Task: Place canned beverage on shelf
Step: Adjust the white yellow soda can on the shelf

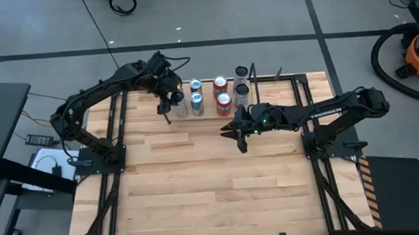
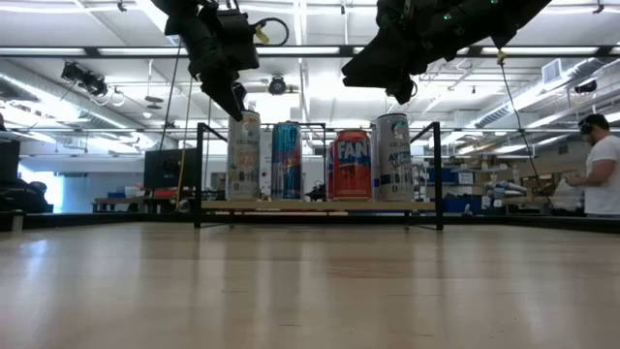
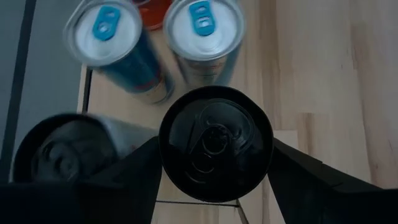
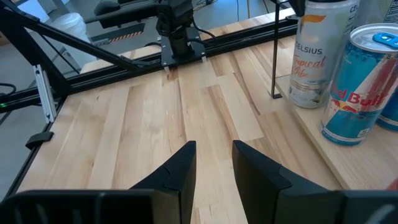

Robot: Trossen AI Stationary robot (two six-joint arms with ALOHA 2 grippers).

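A tall white can (image 2: 242, 155) with a dark lid (image 3: 214, 140) stands upright on the left end of the shelf (image 2: 320, 206), a low light-wood board between thin black uprights. My left gripper (image 1: 171, 101) comes down onto it from above and is shut on it. More cans stand on the board: a blue one (image 2: 286, 160), a red Fanta one (image 2: 351, 165) and a white one (image 2: 392, 155). My right gripper (image 1: 237, 132) hovers over the table just in front of the shelf. Its fingers (image 4: 214, 165) stand a little apart with nothing between them. My left gripper pinches the white can's upper wall just under the lid's rim (image 3: 166, 158), one finger (image 3: 137, 171) on each side. The fingers slant down from above, from the table's left. The can stands upright with its base (image 2: 242, 197) on the shelf board.
Two silver-topped cans with blue tabs (image 3: 102, 31) (image 3: 202, 22) stand close to the right of the held can, and another dark-topped can (image 3: 65, 152) right beside it. Bare wooden table (image 1: 214, 190) lies in front of the shelf. A person (image 2: 601, 165) stands far off in the room.
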